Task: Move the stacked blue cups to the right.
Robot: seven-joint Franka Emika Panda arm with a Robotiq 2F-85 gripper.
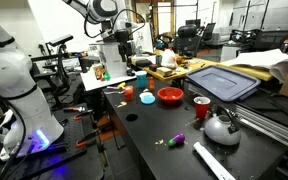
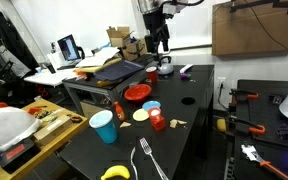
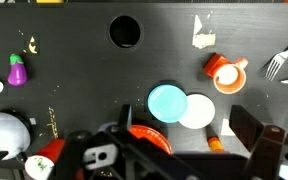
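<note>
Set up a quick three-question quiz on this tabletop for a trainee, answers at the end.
1. Which view misses the stacked blue cups? A. the wrist view B. both exterior views C. none of them
2. True or false: the gripper holds the stacked blue cups.
3. In the wrist view, what lies right against the small blue dish?
Key: 1 A. 2 False; the gripper hangs high up, well apart from the cups. 3 The white disc.
</note>
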